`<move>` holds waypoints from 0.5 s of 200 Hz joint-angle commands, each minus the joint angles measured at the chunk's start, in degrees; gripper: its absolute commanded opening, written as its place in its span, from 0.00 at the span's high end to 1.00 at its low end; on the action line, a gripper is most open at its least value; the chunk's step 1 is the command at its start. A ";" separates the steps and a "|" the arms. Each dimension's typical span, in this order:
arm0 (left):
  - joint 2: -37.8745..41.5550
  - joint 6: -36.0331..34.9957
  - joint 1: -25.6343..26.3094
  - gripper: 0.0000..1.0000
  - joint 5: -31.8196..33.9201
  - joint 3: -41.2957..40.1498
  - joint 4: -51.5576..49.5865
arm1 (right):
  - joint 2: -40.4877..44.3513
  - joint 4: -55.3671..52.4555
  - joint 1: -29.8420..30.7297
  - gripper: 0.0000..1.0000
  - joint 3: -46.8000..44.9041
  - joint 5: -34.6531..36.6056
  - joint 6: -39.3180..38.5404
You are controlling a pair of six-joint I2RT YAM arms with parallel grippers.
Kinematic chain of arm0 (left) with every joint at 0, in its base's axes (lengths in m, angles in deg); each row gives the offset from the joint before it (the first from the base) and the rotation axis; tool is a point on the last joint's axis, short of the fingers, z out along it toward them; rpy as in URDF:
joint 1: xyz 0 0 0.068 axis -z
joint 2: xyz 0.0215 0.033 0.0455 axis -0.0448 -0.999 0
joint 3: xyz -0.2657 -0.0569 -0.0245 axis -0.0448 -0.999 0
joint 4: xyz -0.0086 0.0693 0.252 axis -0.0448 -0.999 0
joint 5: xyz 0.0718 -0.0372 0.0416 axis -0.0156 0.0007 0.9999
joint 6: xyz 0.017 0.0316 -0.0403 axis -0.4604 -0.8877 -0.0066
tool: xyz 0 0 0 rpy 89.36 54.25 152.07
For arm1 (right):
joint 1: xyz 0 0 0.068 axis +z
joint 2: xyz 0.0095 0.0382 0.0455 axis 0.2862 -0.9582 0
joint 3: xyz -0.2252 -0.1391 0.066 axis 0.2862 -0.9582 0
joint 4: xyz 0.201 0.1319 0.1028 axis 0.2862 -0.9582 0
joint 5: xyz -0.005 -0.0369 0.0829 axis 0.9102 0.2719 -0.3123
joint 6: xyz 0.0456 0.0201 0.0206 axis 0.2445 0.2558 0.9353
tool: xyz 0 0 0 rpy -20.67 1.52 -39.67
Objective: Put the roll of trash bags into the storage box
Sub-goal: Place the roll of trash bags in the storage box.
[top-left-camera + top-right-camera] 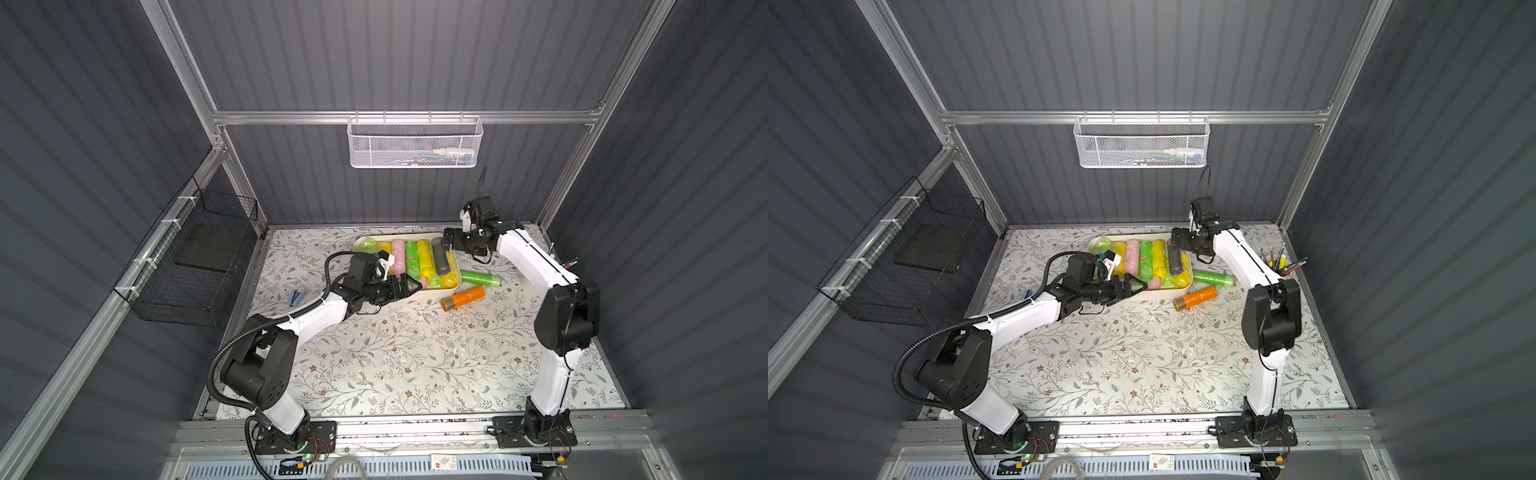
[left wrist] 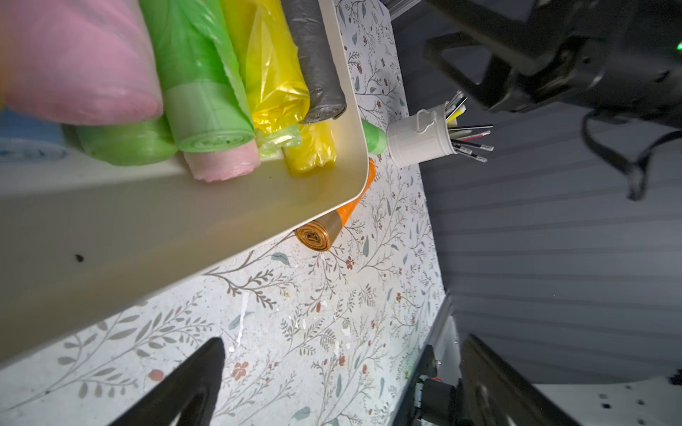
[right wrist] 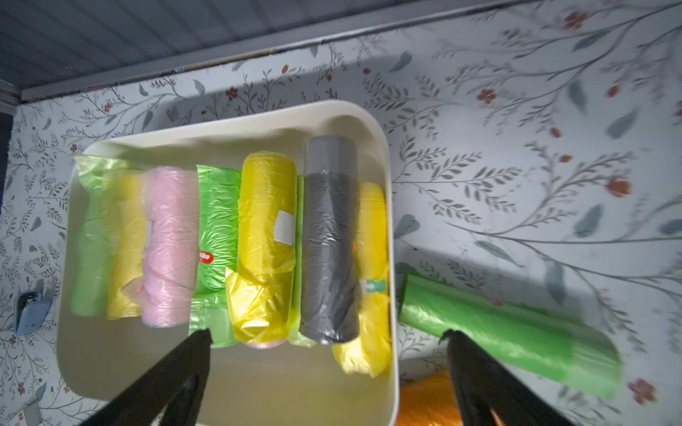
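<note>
The cream storage box [image 1: 441,293] [image 1: 1184,290] [image 2: 147,228] [image 3: 236,127] sits at the back of the table and holds several pink, green and yellow rolls. A grey roll [image 1: 440,258] [image 1: 1174,259] [image 2: 317,66] [image 3: 330,258] lies among them near the right wall. My right gripper [image 1: 446,239] [image 1: 1173,237] [image 3: 324,333] hangs open and empty above that roll's end. Outside the box to the right lie a green roll [image 1: 481,277] [image 1: 1213,277] [image 3: 509,339] and an orange roll [image 1: 463,298] [image 1: 1196,298] [image 2: 324,232]. My left gripper [image 1: 409,286] [image 1: 1138,286] [image 2: 343,343] is open at the box's front edge, holding nothing.
A white pail of pens [image 2: 420,144] [image 1: 1277,264] stands at the table's right edge behind my right arm. A blue clip [image 1: 296,297] [image 3: 31,313] lies left of the box. A white mesh basket [image 1: 415,143] hangs on the back wall and a black wire basket [image 1: 195,266] on the left wall.
</note>
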 commanded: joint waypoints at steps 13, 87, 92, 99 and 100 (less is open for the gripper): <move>-4.33 -12.46 5.13 0.00 5.55 9.67 -12.23 | 13.27 1.50 -0.70 0.01 -12.99 5.41 1.09; -18.25 -23.28 13.74 0.04 10.32 25.69 -21.29 | 51.56 3.44 -3.15 0.01 -47.31 11.25 9.48; -19.29 -23.95 14.19 0.04 12.47 26.72 -21.99 | 53.99 3.19 -3.27 0.01 -49.43 11.58 9.94; -20.79 -24.72 14.61 0.05 13.39 28.27 -23.00 | 57.43 2.73 -3.38 0.01 -51.57 12.21 10.39; -21.02 -24.87 14.69 0.05 13.53 28.52 -23.13 | 58.07 2.69 -3.38 0.01 -51.90 12.26 10.52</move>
